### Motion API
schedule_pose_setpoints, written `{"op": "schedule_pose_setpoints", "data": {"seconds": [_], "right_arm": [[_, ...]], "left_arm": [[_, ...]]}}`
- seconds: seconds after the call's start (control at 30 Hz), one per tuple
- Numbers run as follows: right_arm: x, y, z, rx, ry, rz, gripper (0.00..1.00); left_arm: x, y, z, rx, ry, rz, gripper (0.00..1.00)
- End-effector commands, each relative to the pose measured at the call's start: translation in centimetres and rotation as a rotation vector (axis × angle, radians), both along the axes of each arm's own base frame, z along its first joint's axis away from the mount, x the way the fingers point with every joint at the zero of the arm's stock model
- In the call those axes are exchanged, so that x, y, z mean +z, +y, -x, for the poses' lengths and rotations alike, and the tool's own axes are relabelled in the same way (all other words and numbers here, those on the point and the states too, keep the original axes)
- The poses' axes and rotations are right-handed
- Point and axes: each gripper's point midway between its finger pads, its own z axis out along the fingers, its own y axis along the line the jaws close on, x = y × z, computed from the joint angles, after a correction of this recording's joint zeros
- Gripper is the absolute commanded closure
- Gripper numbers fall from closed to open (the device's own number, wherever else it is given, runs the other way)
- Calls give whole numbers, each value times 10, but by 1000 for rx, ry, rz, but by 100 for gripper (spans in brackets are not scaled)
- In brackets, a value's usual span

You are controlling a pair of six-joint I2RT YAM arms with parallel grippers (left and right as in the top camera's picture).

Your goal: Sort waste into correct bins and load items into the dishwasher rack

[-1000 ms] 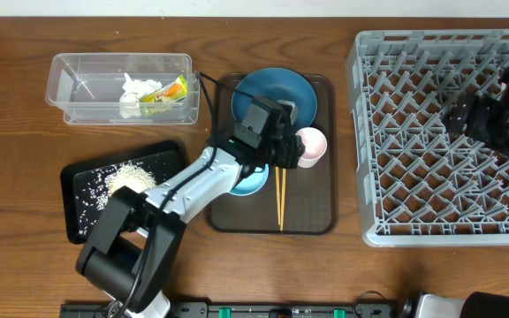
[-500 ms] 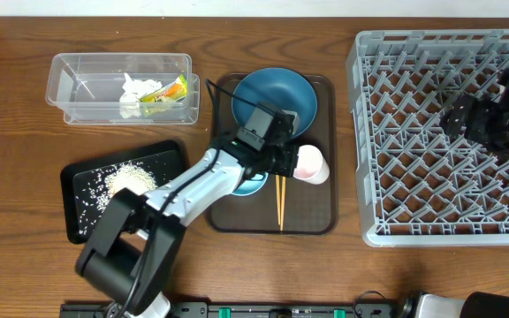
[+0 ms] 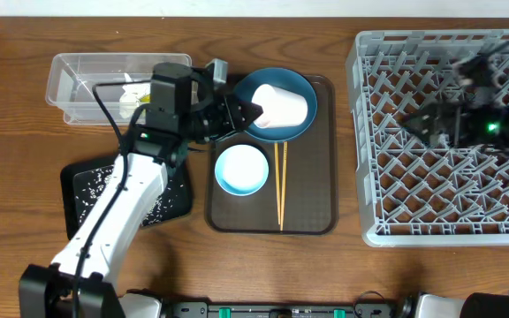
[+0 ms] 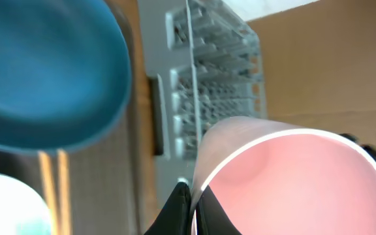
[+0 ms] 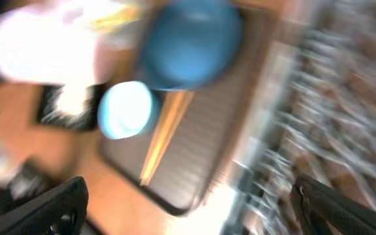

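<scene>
Left gripper is clamped on the lip of the pink cup, a sensible pinch for a thin, smooth plastic wall. The cup hangs on its side above the glossy round blue plate with its mouth facing the wrist camera, probably lifted for carrying across. Below and just beside it, on the brown serving tray, lie the small white bowl, pale blue inside, and two slim wooden chopsticks. Farther off stands the light-grey pegged dishwasher rack. The right gripper hovers over it, blurred, its fingers apparently spread with nothing between them.
</scene>
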Motion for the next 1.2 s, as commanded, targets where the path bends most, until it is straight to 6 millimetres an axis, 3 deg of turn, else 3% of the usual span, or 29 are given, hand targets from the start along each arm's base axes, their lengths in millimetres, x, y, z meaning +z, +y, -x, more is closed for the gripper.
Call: {"op": "schedule_pose_setpoints", "data": {"seconds": [0.0, 0.13, 0.37, 0.53, 0.7, 0.77, 1.0, 1.17], "right_arm": [[19, 51, 14, 301, -220, -196, 2], [-1, 78, 31, 426, -212, -223, 2], [-2, 116, 50, 593, -311, -329, 9], [1, 123, 48, 624, -358, -333, 11], [2, 129, 46, 653, -400, -324, 1], [2, 134, 46, 668, -409, -321, 1], [-12, 130, 35, 627, -356, -229, 1], [-1, 139, 36, 649, -394, -288, 2]], "left_arm": [[11, -15, 17, -75, 200, 175, 94], [18, -21, 24, -113, 276, 242, 94], [31, -26, 35, -186, 309, 303, 94], [39, -33, 51, -270, 341, 339, 94], [40, -44, 62, -317, 361, 342, 94], [40, -48, 65, -329, 363, 340, 94], [46, -50, 68, -359, 353, 355, 94], [48, -51, 67, -358, 342, 357, 94]]}}
